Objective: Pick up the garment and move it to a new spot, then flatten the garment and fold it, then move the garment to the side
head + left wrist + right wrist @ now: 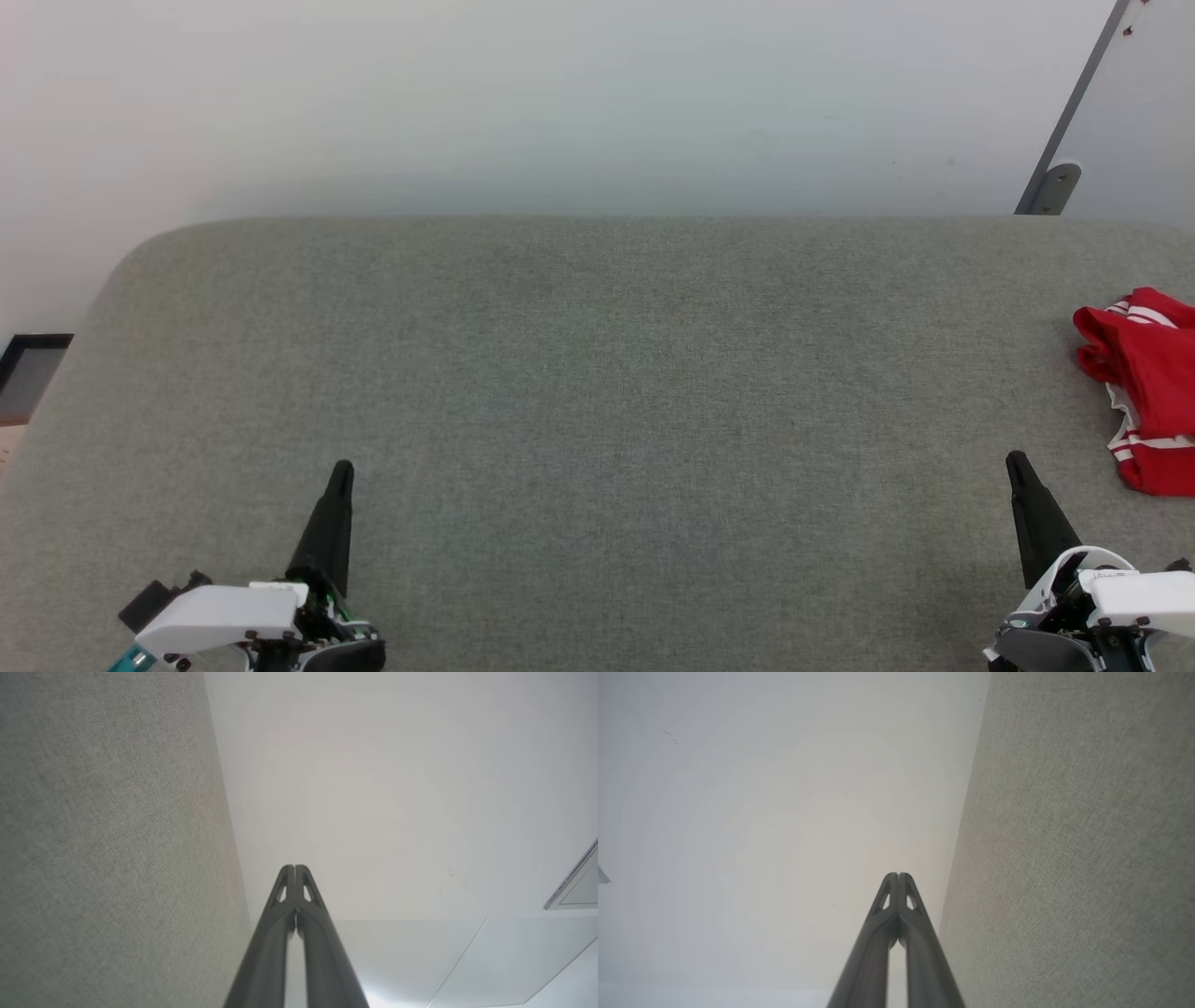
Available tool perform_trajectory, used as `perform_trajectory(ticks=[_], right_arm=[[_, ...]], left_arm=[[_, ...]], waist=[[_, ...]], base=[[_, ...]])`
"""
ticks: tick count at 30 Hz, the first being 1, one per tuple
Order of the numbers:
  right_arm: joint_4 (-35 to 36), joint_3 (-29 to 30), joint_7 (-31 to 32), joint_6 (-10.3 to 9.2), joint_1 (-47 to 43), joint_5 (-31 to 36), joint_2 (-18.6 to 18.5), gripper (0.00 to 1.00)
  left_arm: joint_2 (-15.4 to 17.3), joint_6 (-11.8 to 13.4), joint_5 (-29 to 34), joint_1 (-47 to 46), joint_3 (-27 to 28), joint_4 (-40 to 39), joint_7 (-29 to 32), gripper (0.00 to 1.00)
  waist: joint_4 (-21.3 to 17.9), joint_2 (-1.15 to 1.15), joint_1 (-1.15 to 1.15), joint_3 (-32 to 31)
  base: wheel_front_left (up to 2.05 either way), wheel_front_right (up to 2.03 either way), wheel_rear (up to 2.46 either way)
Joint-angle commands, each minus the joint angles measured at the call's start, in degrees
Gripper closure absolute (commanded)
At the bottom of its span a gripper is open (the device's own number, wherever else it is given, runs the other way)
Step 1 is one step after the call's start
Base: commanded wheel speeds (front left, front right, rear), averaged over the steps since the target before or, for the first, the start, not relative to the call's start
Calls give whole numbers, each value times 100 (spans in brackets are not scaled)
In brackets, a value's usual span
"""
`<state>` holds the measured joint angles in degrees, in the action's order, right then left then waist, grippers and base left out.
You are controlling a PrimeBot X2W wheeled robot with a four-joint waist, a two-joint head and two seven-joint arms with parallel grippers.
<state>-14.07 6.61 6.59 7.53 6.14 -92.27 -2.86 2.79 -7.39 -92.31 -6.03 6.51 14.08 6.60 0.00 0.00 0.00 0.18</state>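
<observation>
The garment (1153, 373), red cloth with red-and-white striped trim, lies bunched on the grey fabric-covered surface (597, 373) at the far right, cut off by the head view's edge. My right gripper (1016, 459) rests low at the right, just left of and nearer than the garment, not touching it. At the lower left is my left gripper (343, 467), far from the cloth. Both are shut with nothing between the fingers, tips pressed together in the left wrist view (294, 867) and the right wrist view (899, 875).
The grey surface has a rounded far-left corner and ends at a pale wall. A slanted grey metal bar (1064, 140) stands at the back right. A dark frame (28, 364) shows beyond the left edge. A wide stretch of surface lies between the grippers.
</observation>
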Motion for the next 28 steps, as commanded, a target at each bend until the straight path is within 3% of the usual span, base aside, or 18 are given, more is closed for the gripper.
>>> perform_trajectory(ticks=[1,28], right_arm=[[18,1,10,-8,12,-28,12,100],[18,1,10,-8,12,-28,12,100]], left_arm=[[-1,-18,-19,-47,0,-7,9,100],[-1,-19,-20,-47,1,-5,8,100]], waist=[[0,0,0,0],[0,0,0,0]], base=[[0,0,0],[0,0,0]])
